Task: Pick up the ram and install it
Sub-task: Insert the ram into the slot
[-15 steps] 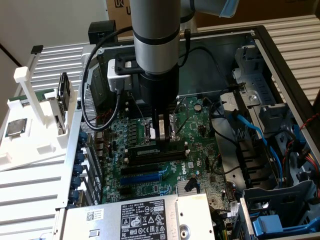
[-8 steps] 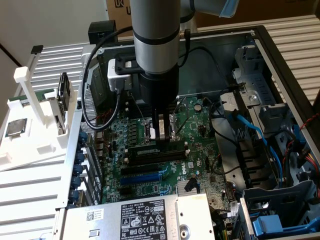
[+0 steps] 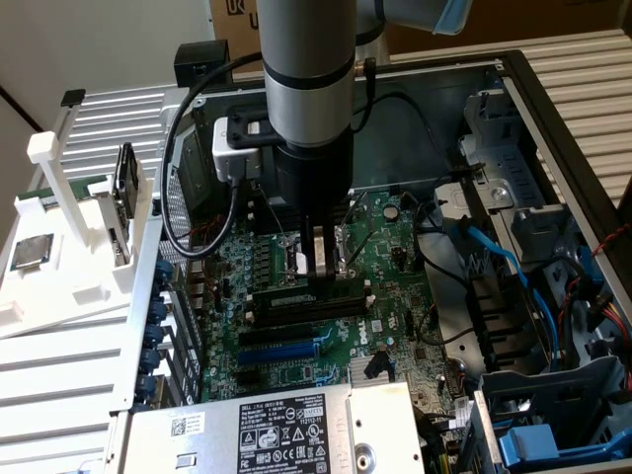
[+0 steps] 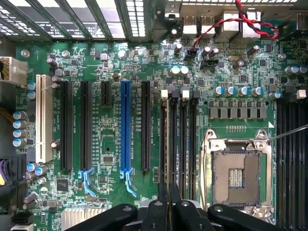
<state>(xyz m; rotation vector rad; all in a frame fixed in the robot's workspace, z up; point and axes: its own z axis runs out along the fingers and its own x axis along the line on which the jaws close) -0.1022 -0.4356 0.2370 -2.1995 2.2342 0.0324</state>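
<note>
Both fingers of our gripper (image 4: pixel 168 192) press together above the black memory slots (image 4: pixel 183 144); they pinch the ram.

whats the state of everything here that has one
gripper: shut, holding the ram, low over the motherboard
ram: at the memory slots, gripped
cpu socket: open, empty
processor chip: lying flat on the rack
computer case: side open

White slatted table (image 3: pixel 59 385) — cardboard boxes (image 3: pixel 553 20) behind
</note>
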